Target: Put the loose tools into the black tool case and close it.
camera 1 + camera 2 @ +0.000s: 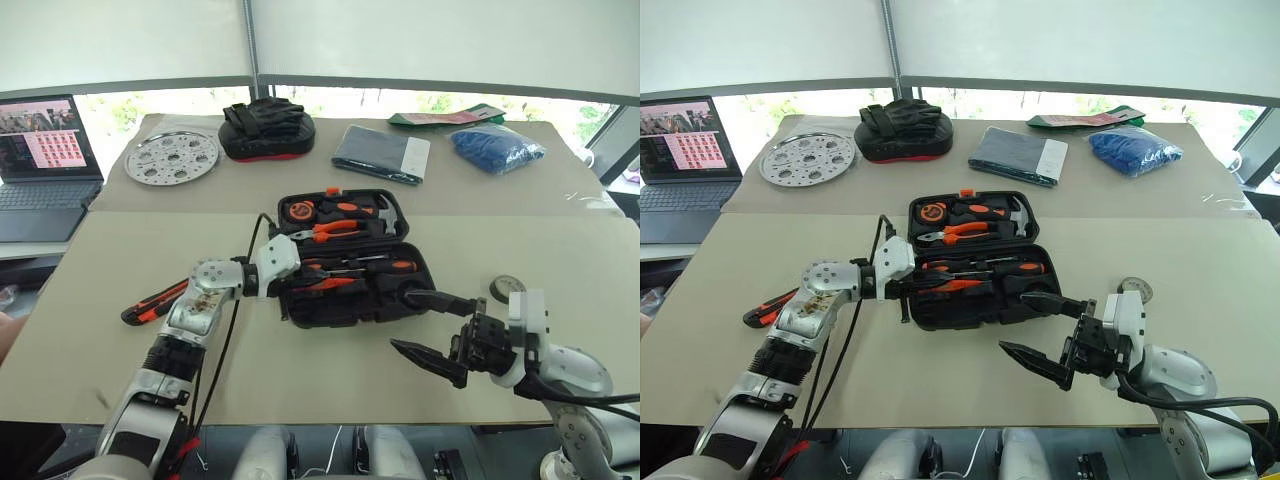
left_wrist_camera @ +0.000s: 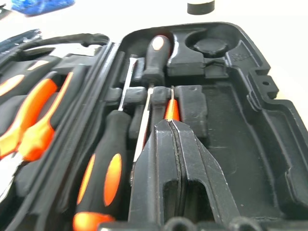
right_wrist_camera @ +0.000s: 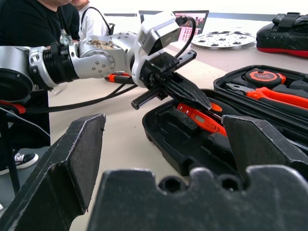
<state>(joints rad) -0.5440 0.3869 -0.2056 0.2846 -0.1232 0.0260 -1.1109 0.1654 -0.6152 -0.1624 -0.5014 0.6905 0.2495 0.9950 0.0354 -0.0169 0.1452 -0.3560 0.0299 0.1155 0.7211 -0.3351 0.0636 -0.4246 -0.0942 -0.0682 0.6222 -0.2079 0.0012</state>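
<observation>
1. At centre frame, the left gripper (image 1: 296,268) is clenched empty, its tips over the slim orange tester pen (image 3: 199,118), probably pressing it into its slot.
2. Lower right, the right gripper (image 1: 428,328) gapes wide, unladen, likely waiting.
3. The black tool case (image 1: 420,300) lies open mid-table; the utility knife (image 1: 152,301) waits at left, the tape roll (image 1: 507,289) at right.

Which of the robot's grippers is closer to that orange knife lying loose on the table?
Left. The left gripper is over the case's near-left part, the utility knife beside that arm. The right gripper hovers off the case's right corner, far across.
</observation>
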